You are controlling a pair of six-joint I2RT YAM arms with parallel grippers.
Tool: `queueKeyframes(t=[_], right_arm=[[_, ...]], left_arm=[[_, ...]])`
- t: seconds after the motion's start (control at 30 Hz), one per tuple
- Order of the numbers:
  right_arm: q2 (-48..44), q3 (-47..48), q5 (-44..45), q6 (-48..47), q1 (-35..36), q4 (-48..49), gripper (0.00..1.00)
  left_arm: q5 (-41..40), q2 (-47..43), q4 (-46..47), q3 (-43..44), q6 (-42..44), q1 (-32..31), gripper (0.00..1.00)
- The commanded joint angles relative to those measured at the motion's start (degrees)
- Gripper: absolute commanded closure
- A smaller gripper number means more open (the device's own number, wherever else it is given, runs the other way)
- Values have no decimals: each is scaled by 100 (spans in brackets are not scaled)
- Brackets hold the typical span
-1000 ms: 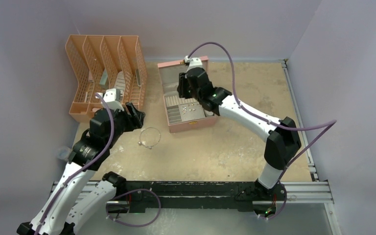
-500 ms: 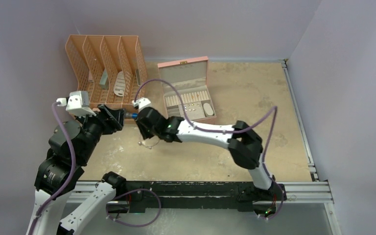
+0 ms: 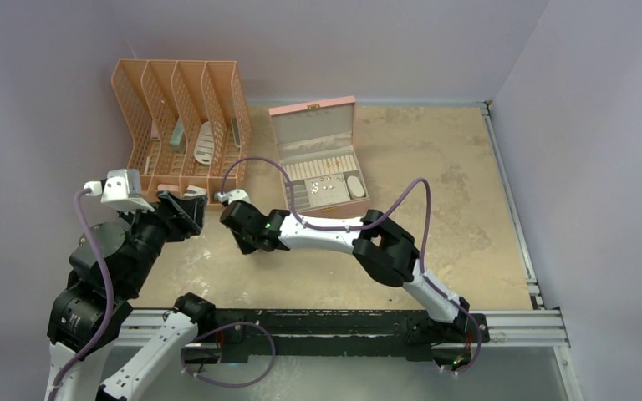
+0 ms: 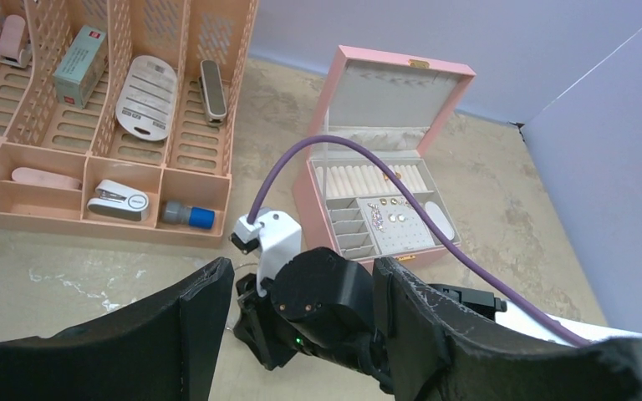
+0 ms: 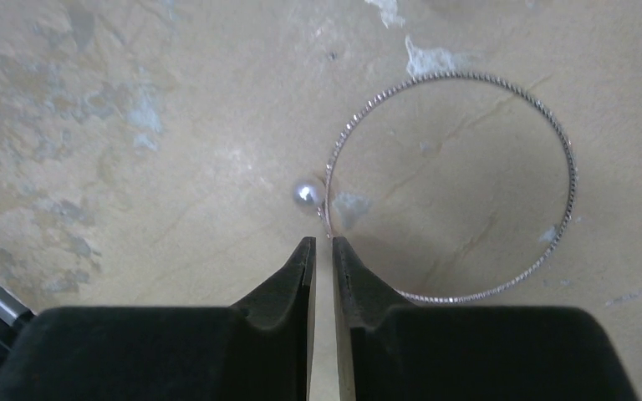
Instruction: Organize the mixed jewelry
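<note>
The thin silver bangle lies flat on the table with a small pearl charm at its left rim. My right gripper points down at that rim beside the pearl. Its jaws are all but closed with only a thin slit, and nothing is held between them. In the top view the right gripper hides the bangle. The open pink jewelry box holds tiny gold pieces, which also show in the left wrist view. My left gripper is open, empty and raised at the left.
A peach desk organizer with stationery stands at the back left, also in the left wrist view. The right arm's purple cable arcs in front of the box. The walls close off the left, back and right sides.
My right arm swung from the jewelry box down and left to the bangle, now covering it in the top view. My left arm pulled back to the left, away from the bangle.
</note>
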Motion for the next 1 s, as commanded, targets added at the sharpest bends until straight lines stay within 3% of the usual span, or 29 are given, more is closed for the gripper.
queueKeyframes(t=[0.0, 0.1, 0.23, 0.6, 0.8, 0.97], right_arm=[[208, 482, 179, 139, -18, -226, 85], [214, 458, 81, -49, -13, -136, 76], [186, 347, -95, -451, -9, 52, 72], [424, 440, 11, -1292, 66, -318, 73], [424, 474, -50, -1372, 70, -381, 84], [301, 406, -278, -1388, 70, -559, 100]], left_arm=[[-31, -18, 19, -27, 66, 43, 38], [-31, -38, 19, -89, 55, 43, 38], [-40, -45, 34, -151, 44, 43, 38], [-53, 9, 119, -175, 50, 43, 38], [-23, 29, 125, -130, 44, 43, 38], [39, 30, 116, -138, -14, 43, 38]])
